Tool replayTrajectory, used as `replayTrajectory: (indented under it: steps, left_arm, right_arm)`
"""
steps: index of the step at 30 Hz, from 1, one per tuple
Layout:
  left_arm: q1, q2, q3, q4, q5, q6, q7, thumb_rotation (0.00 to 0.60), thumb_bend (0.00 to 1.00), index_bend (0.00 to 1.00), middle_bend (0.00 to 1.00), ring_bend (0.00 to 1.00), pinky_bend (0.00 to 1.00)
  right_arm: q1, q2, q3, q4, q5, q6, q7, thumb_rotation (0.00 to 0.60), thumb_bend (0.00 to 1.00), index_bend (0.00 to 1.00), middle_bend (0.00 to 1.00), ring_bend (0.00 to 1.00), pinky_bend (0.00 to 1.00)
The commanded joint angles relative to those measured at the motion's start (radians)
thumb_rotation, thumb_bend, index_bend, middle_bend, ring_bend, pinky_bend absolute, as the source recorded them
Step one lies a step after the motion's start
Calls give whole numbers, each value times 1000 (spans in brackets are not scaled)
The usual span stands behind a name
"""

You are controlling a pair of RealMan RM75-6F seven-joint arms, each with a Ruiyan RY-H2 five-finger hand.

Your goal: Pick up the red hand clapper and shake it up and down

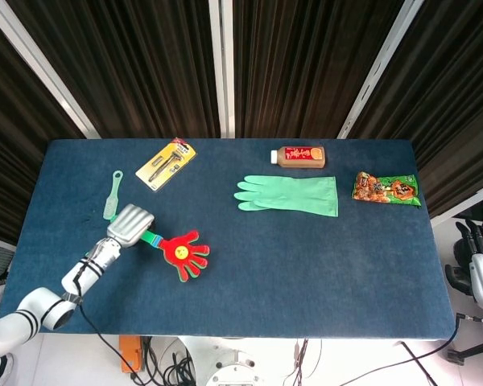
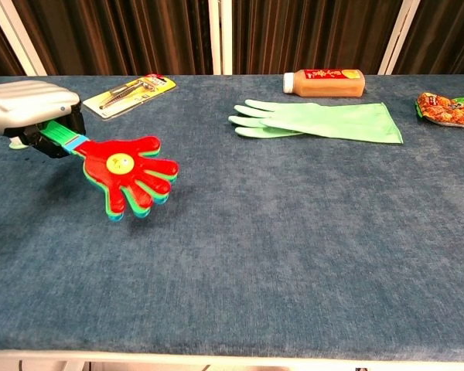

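My left hand (image 1: pixel 130 226) (image 2: pixel 29 112) grips the green handle of the red hand clapper (image 1: pixel 183 255) (image 2: pixel 128 174) at the table's left front. The clapper's red palm with a yellow face points right and forward, held low over the blue cloth; whether it touches the cloth I cannot tell. Blue and green layers show under the red one. My right hand (image 1: pixel 482 261) hangs off the table's right edge, away from everything, its fingers loosely together with nothing in them.
A green brush (image 1: pixel 111 194) lies behind the left hand. A yellow blister pack (image 1: pixel 167 163) (image 2: pixel 129 94), a green rubber glove (image 1: pixel 291 195) (image 2: pixel 321 120), an orange bottle (image 1: pixel 299 156) (image 2: pixel 324 83) and a snack bag (image 1: pixel 386 189) (image 2: pixel 448 109) line the far side.
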Motion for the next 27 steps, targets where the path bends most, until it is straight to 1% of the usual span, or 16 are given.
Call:
replayTrajectory:
  steps: [1,2,6,9,13,14,15,16,17,18,19,20,21,22,25,27]
  left_arm:
    - [16,24,-58,-156,-224,-68,-180,600,666,1000,1000,1000,1000]
    - [24,12,-72,-162,-261,-56,-151,600,661,1000,1000,1000,1000]
    - [39,-67,-146,-190,-468,0,31,600,604,1000,1000,1000,1000]
    - [34,-110,-155,-192,-534,40,153,600,588,1000,1000,1000,1000]
    - [25,-141,-171,-193,-590,65,235,599,567,1000,1000,1000,1000]
    - [22,-142,-173,-194,-598,65,251,565,559,1000,1000,996,993]
    - [17,-138,-168,-198,-597,63,271,434,542,986,976,945,942]
    - [14,-133,-162,-203,-588,58,280,256,519,891,860,817,829]
    - [11,-124,-153,-211,-578,47,285,137,500,756,722,673,705]
    - [7,-107,-140,-220,-561,34,295,39,466,498,453,402,466]
    - [5,-96,-133,-225,-545,35,303,40,430,280,238,207,270]
    - [5,-90,-129,-229,-530,44,307,91,380,96,71,51,96]
    - [9,-84,-126,-237,-516,57,306,150,324,26,7,1,12]
    - [12,-78,-125,-244,-509,63,304,199,269,3,0,0,0]
    - [21,-54,-118,-270,-492,82,312,277,152,0,0,0,0]
    - [26,-25,-109,-299,-493,76,328,366,97,0,0,0,0]
  right_arm:
    - [1,-1,0,0,0,-1,-3,600,327,0,0,0,0]
    - [2,-2,0,1,0,-2,-4,600,327,0,0,0,0]
    - [6,-6,0,0,2,-10,-10,600,327,0,0,0,0]
    - [5,-5,2,-2,2,-6,-11,600,327,0,0,0,0]
    - [4,-2,7,0,8,-3,-3,600,327,0,0,0,0]
    - [4,-2,7,1,8,-4,-2,600,327,0,0,0,0]
    - [4,-3,6,3,7,-4,0,600,327,0,0,0,0]
    - [3,-3,5,4,6,-4,2,600,327,0,0,0,0]
    - [3,-3,5,5,6,-4,4,600,327,0,0,0,0]
    - [2,-3,5,6,7,-3,8,600,327,0,0,0,0]
    - [1,-3,6,7,7,-2,10,600,327,0,0,0,0]
    - [0,-3,6,8,7,-1,13,600,327,0,0,0,0]
    - [0,-3,6,10,6,0,16,600,327,0,0,0,0]
    - [0,-3,6,11,5,1,17,600,327,0,0,0,0]
    - [-1,-4,6,11,3,2,16,600,327,0,0,0,0]
    - [-1,-4,6,10,0,6,15,600,327,0,0,0,0]
